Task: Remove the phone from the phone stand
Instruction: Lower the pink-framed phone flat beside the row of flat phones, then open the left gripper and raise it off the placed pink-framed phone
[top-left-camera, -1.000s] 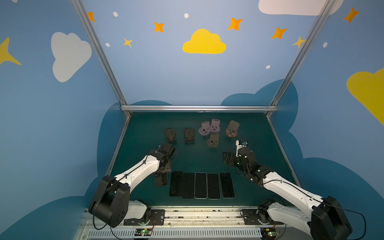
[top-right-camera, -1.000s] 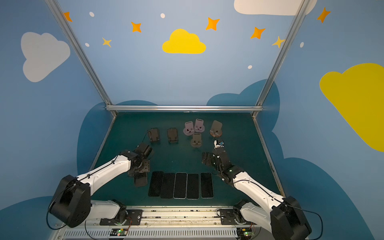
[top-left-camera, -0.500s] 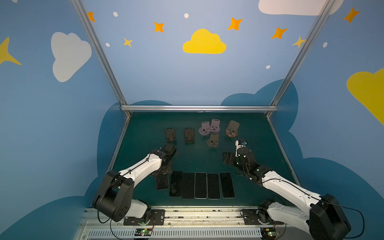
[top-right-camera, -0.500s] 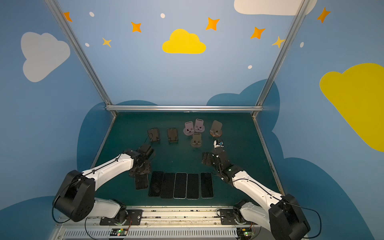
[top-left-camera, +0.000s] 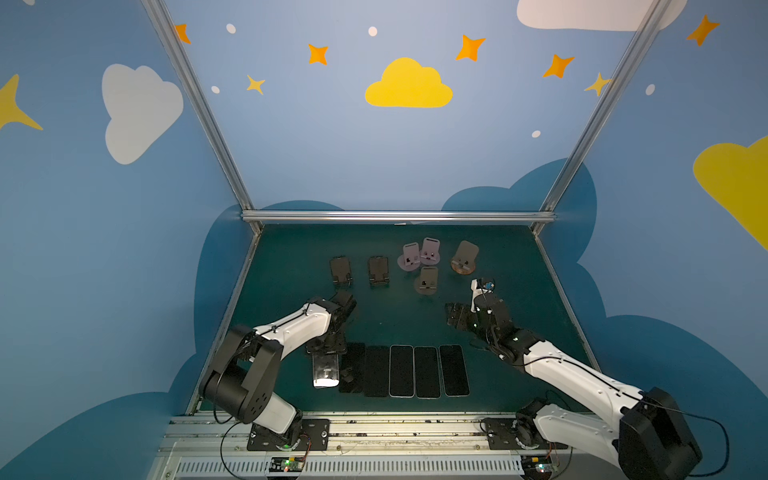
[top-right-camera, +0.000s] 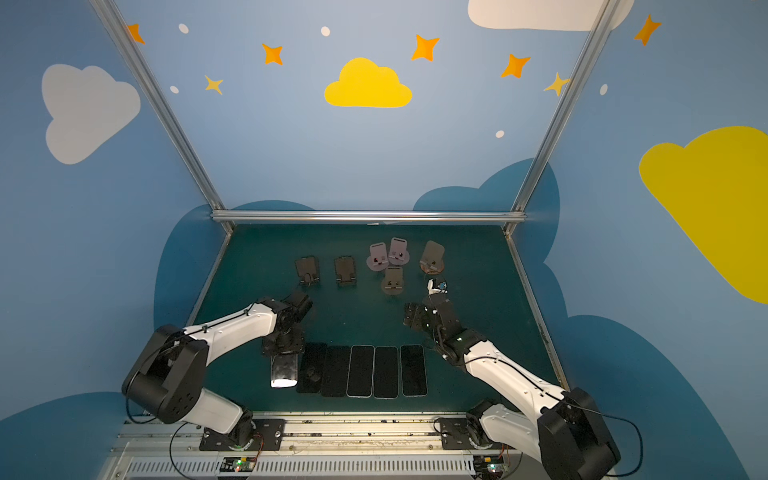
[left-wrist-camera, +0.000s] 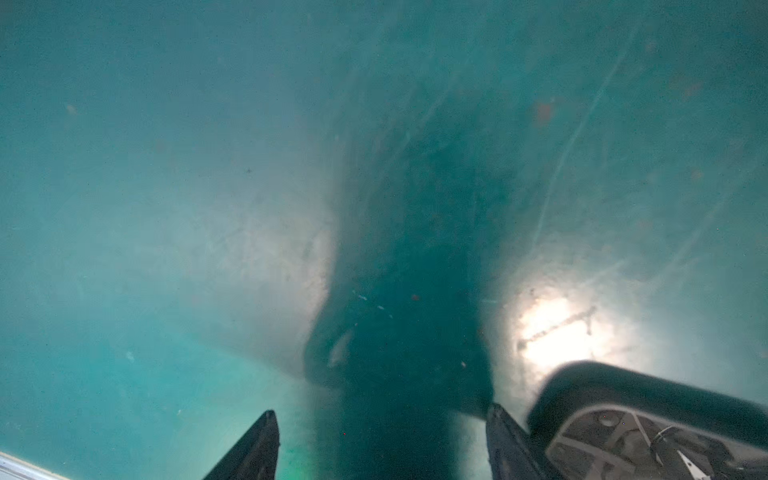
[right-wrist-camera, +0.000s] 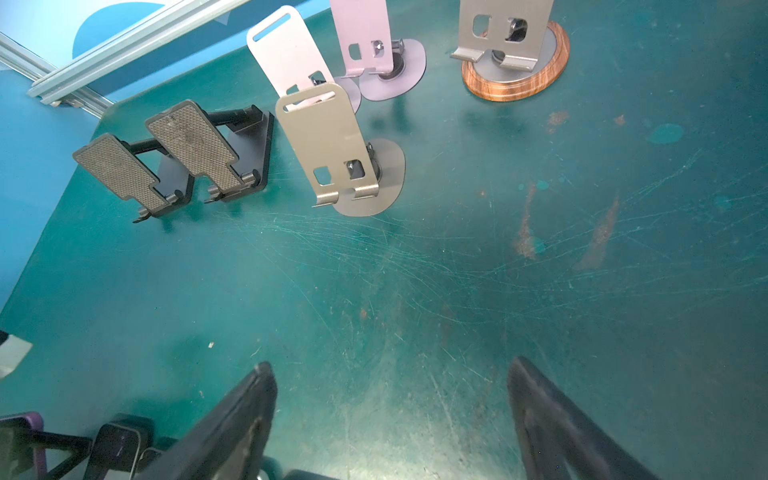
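The phone (top-left-camera: 326, 371) (top-right-camera: 284, 371) is a glossy slab low over the green table, at the left end of a row of phones. My left gripper (top-left-camera: 328, 352) (top-right-camera: 283, 350) stands over its far end, shut on it across its width. In the left wrist view the left gripper (left-wrist-camera: 380, 411) shows only its fingertips over blurred table, and the held phone is hidden. Several phone stands at the back are empty, among them a black one (top-left-camera: 340, 270) (right-wrist-camera: 120, 174) and a wood-based one (top-left-camera: 464, 257) (right-wrist-camera: 515, 58). My right gripper (top-left-camera: 455, 320) (right-wrist-camera: 390, 365) hovers open, holding nothing.
Several dark phones (top-left-camera: 401, 371) (top-right-camera: 360, 371) lie side by side near the front edge. The nearest neighbour (top-left-camera: 352, 368) (left-wrist-camera: 644, 419) is close beside the held phone. Pink stands (top-left-camera: 431, 250) and a beige one (top-left-camera: 428, 279) cluster at the back. A metal rail (top-left-camera: 395, 216) bounds the far side.
My left gripper has carried the phone towards the front and a little right, down beside the row. The right arm has barely moved.
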